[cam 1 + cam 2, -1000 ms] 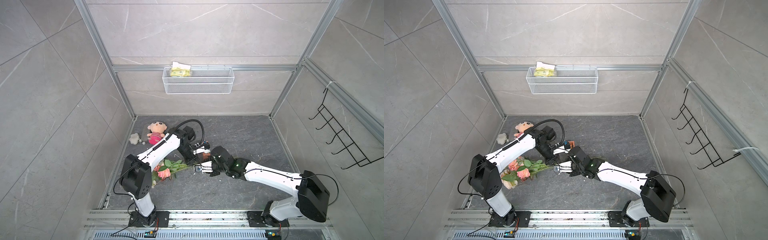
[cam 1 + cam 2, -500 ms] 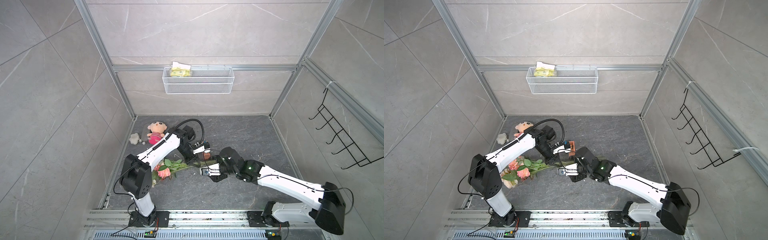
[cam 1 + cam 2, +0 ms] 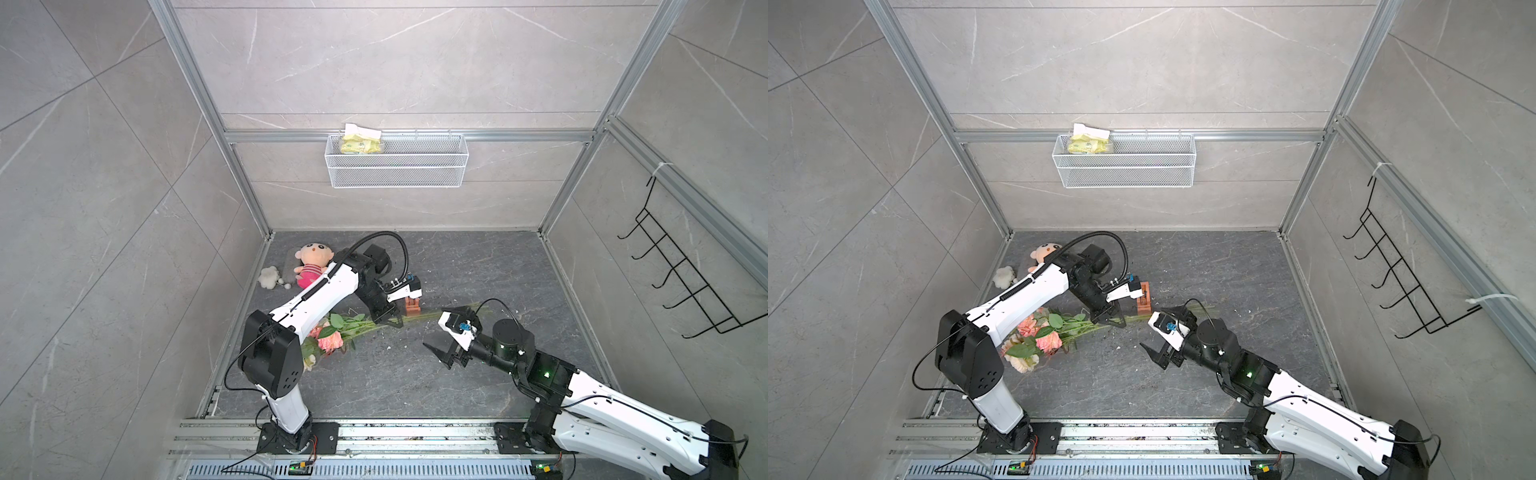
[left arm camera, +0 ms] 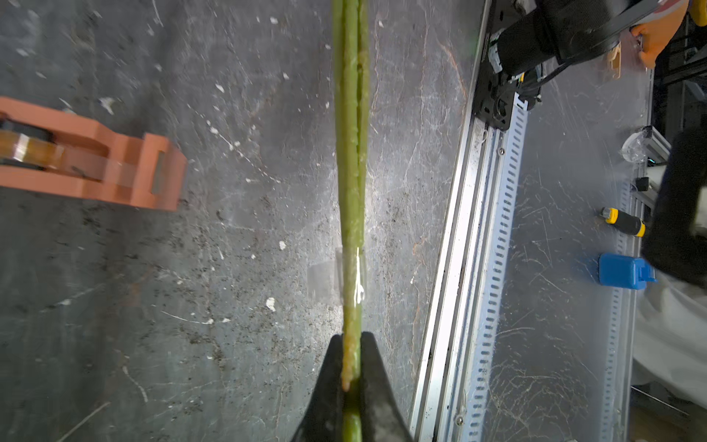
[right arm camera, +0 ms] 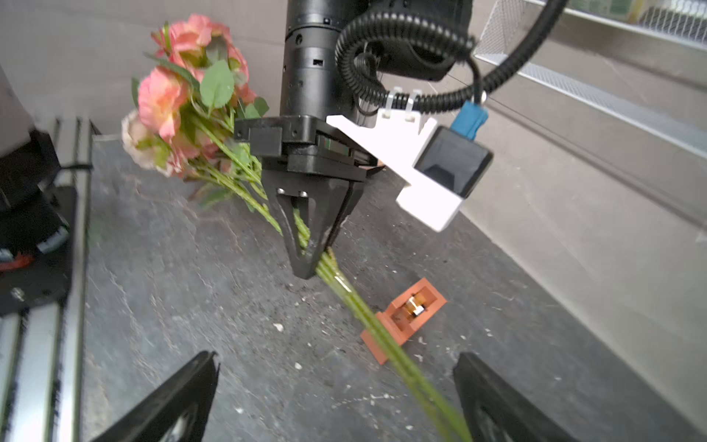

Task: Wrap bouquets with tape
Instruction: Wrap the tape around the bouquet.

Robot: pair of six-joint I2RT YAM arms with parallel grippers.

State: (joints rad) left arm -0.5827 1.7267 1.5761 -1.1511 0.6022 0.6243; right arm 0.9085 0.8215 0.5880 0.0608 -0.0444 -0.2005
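Blooms of the bouquets (image 3: 328, 340) pink and peach; leaves mid-green, stems yellow-green, with one clear glossy strip across them in the left wrist view. The tape dispenser (image 3: 412, 306) orange; its roll (image 4: 23, 149) amber, see-through. Both the left hand (image 5: 306, 264) and the right hand (image 5: 336, 394) black. The bench (image 3: 478, 270) dark grey, pale veins, white flecks. The plush doll (image 3: 311, 266): peach face, pink striped body. The wire basket (image 3: 395, 176) white; the packet (image 3: 360, 144) in it yellow.

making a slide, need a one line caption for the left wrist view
The left gripper shut on the flower stems, clear tape stuck on them, orange dispenser nearby
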